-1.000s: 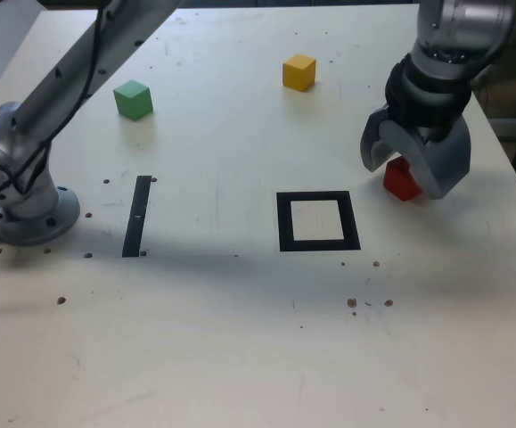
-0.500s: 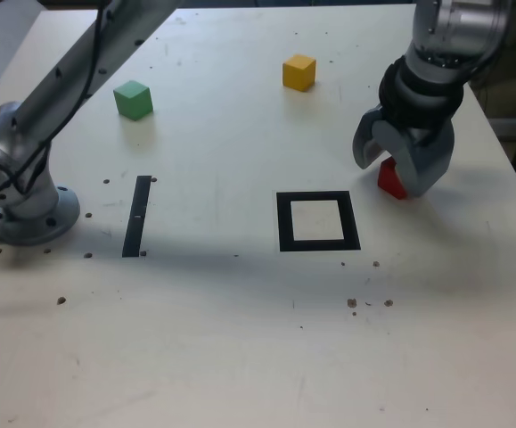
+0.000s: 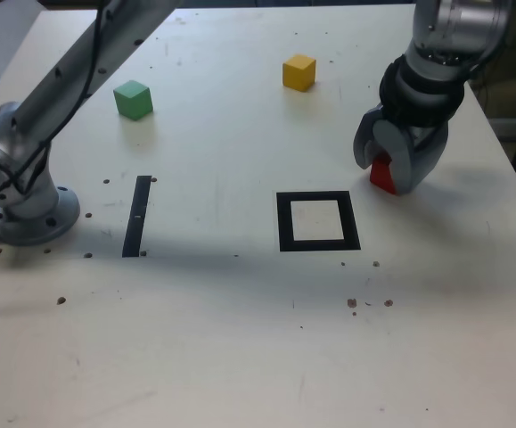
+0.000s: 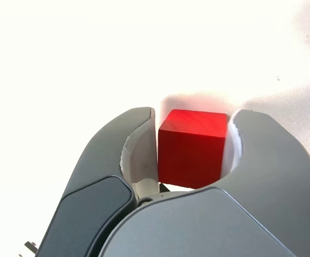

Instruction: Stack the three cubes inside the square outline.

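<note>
My gripper is shut on the red cube, low over the table at the exterior view's right, just up and right of the square outline. In the wrist view the red cube fills the space between both grey jaws, pressed on two sides by the gripper. The green cube rests at the far left in the exterior view. The yellow cube sits at the far middle. The outline's pale centre holds nothing.
A thin black strip lies on the table left of the outline in the exterior view. The arm's grey base is bolted at the table's left edge. Small dark specks dot the white surface.
The jaws have closed from wide open onto the red cube, and the cube has shifted slightly left with them.
</note>
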Motion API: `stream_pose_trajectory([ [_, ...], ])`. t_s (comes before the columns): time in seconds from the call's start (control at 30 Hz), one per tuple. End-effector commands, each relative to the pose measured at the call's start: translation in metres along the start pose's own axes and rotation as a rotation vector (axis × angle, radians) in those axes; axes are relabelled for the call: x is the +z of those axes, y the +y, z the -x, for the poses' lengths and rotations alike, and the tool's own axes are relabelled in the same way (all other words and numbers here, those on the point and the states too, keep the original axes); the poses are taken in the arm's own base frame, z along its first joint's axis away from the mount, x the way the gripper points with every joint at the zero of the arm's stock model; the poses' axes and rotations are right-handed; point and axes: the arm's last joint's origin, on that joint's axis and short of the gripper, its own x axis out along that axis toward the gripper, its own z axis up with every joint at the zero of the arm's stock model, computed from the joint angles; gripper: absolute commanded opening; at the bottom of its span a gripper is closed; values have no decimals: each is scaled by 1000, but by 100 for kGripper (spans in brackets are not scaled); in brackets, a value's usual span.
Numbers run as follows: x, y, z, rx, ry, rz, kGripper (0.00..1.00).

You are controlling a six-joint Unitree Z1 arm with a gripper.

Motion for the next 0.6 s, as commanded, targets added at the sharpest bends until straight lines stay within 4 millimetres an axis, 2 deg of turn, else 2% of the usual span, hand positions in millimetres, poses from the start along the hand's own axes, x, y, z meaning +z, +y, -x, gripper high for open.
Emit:
stream_pose_trajectory([
  [0.0, 0, -1, 3, 5, -9, -8, 32],
  [0.33, -2, -1, 12, -5, -54, 17, 28],
  [0.47, -21, -7, 36, 21, -54, 104, 28],
  [0.57, -37, -19, 48, 17, -21, 211, 28],
])
